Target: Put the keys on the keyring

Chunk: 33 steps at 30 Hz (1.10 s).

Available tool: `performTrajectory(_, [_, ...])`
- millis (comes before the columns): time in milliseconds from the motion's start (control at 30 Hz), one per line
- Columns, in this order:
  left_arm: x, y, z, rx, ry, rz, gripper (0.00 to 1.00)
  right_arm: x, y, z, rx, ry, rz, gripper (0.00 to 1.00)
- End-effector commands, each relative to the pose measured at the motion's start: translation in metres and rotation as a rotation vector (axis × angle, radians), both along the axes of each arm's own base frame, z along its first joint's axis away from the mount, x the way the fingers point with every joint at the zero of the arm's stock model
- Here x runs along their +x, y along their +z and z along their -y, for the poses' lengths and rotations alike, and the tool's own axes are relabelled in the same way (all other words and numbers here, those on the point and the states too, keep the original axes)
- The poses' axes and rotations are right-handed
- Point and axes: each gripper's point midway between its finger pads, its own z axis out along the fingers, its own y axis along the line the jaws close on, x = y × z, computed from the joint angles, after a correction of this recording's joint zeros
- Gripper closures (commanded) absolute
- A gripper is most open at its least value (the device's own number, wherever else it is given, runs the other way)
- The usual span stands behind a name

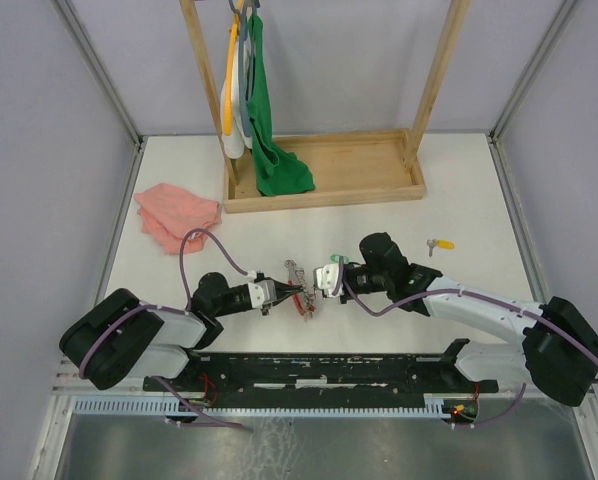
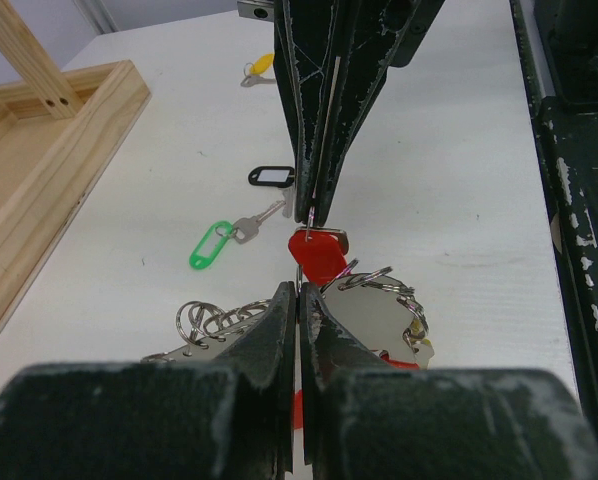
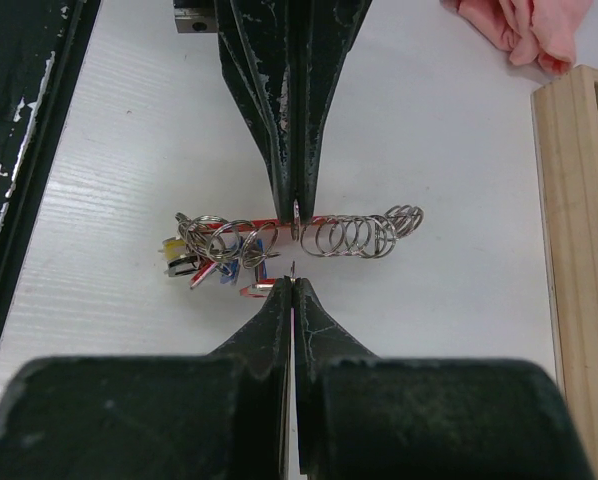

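Left claw (image 2: pixel 297 298) is pinched tight on the thin wire of the keyring (image 3: pixel 324 222). Right claw (image 3: pixel 292 290) faces it nose to nose and looks clamped on the same wire, just by a red tag (image 2: pixel 316 255). The keyring is held above the table (image 2: pixel 449 150) between them, with a bunch of keys already on it. Not done imo: the green-tagged key (image 2: pixel 217 243), black-tagged key (image 2: pixel 271 176) and yellow-tagged key (image 2: pixel 257 67) lie loose, away from the ring. So at least three to go.

The keyring (image 3: pixel 329 234) is red and silver above the white table (image 1: pixel 379 230). Next to it are a red-tagged key (image 2: pixel 317 252), a green-tagged key (image 2: pixel 211 245) and a black tag (image 2: pixel 271 176); well apart from it, a yellow-tagged key (image 1: pixel 441 243) and pink cloth (image 1: pixel 177 217).
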Motion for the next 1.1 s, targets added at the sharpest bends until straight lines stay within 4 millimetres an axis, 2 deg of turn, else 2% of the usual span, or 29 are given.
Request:
performTrajectory(0, [0.001,0.019,0.002,-0.075,0.009,0.032,0.97,0.007,0.01,-0.013,0.084,-0.01,0.042,0.99])
performTrajectory(300, [0.003,0.012,0.005,-0.078,0.002,-0.005,0.97,0.005,-0.004,-0.011,0.074,-0.007,0.038,0.99])
performTrajectory(1067, [-0.002,0.013,0.008,-0.061,-0.037,0.009,0.97,0.0,-0.003,-0.017,0.094,0.031,0.018,0.99])
